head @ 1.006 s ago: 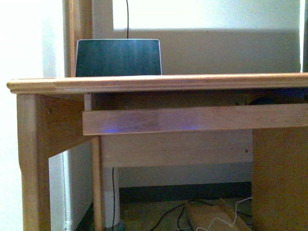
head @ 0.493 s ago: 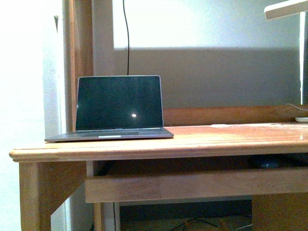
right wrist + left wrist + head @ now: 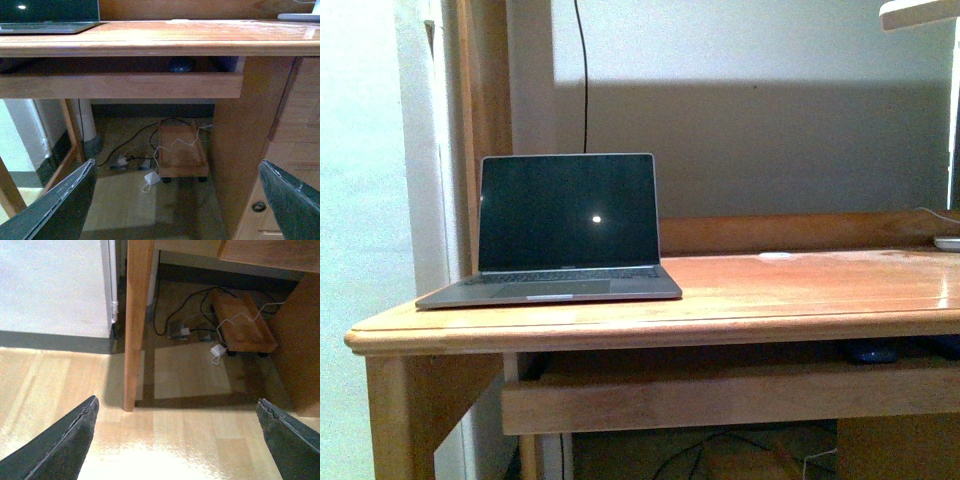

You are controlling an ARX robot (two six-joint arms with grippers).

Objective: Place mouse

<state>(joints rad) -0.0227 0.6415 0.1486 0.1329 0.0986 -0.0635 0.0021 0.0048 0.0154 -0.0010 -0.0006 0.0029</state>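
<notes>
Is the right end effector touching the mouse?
Apart. The right wrist view shows the mouse tucked under the desk, while the open right end effector hangs well short of it, holding nothing.

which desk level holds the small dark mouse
The lower wooden tray, beneath the wooden desktop, holds the dark grey-blue mouse; the desktop holds the grey laptop.

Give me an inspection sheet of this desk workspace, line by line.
Surface: light wooden desk top, glossy.
Job's things: small dark domed mouse lies under the desk top, behind the wooden front rail; not held.
Clutter: open grey laptop with dark screen, left; white flat item at right edge.
Grippers: left gripper and right gripper both open, empty.
Cables: black cable up the wall; cords and white plugs on the floor.
Surroundings: low wooden wheeled board under the desk; pale wood floor.
</notes>
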